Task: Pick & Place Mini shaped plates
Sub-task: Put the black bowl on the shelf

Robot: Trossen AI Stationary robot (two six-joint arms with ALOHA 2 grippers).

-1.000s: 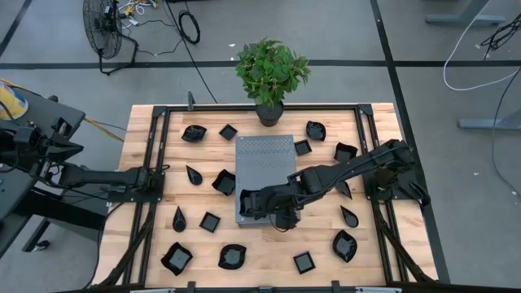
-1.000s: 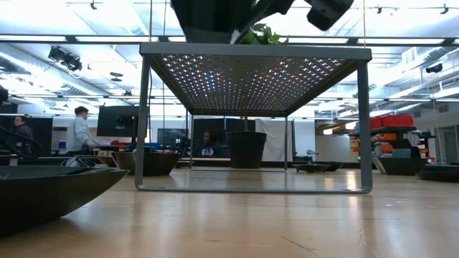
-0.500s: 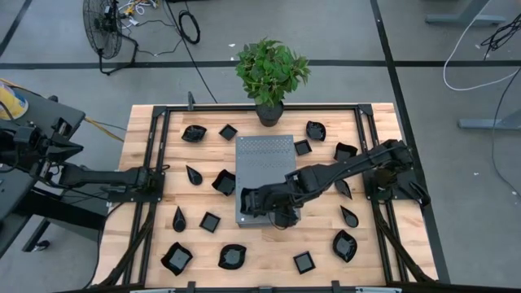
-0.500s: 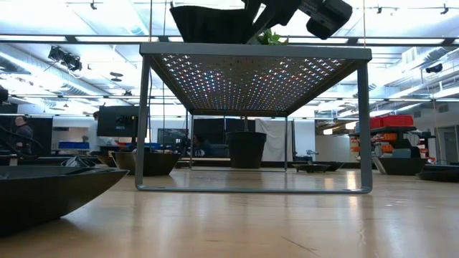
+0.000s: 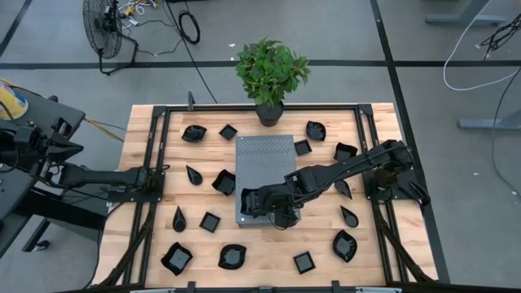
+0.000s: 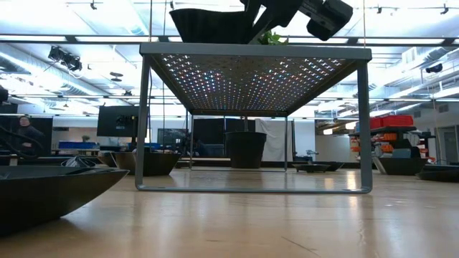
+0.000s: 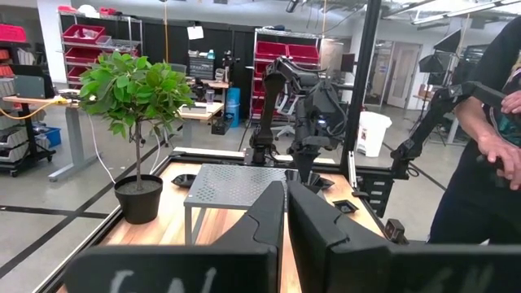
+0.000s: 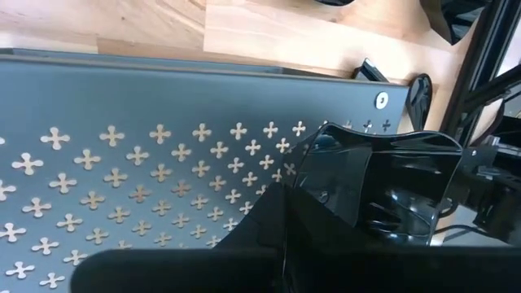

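Observation:
My right gripper [image 5: 254,203] reaches in from the table's right and is shut on one mini shaped plate [image 8: 383,183], a glossy black dish. It holds the plate over the near left corner of the grey perforated slab [image 5: 264,159]. In the low view the plate [image 6: 208,25] sits right at the slab's top [image 6: 251,49]; I cannot tell whether it touches. Several other black plates, such as one [image 5: 224,182], lie flat on the wood around the slab. My left gripper [image 7: 285,216] is shut with nothing in it, level at the table's left edge. My right gripper holds the plate by its edge [image 8: 313,175], on the side toward the table's right. The fingers slant down from the right. My own finger [image 8: 244,236] hides the exact place of contact. The plate sits open side up, roughly level, above the slab's corner.
A potted plant [image 5: 271,73] stands at the far edge behind the slab. Black frame rails [image 5: 155,203] run along the table's left and right sides. Plates lie left of the slab [image 5: 210,221], right of it [image 5: 345,151] and along the near edge [image 5: 304,261]. A person [image 7: 496,146] stands beyond the table.
In the low view the held plate has sunk a little toward the slab's top, so its rim now shows, and my right gripper has come down with it. The left arm has kept still.

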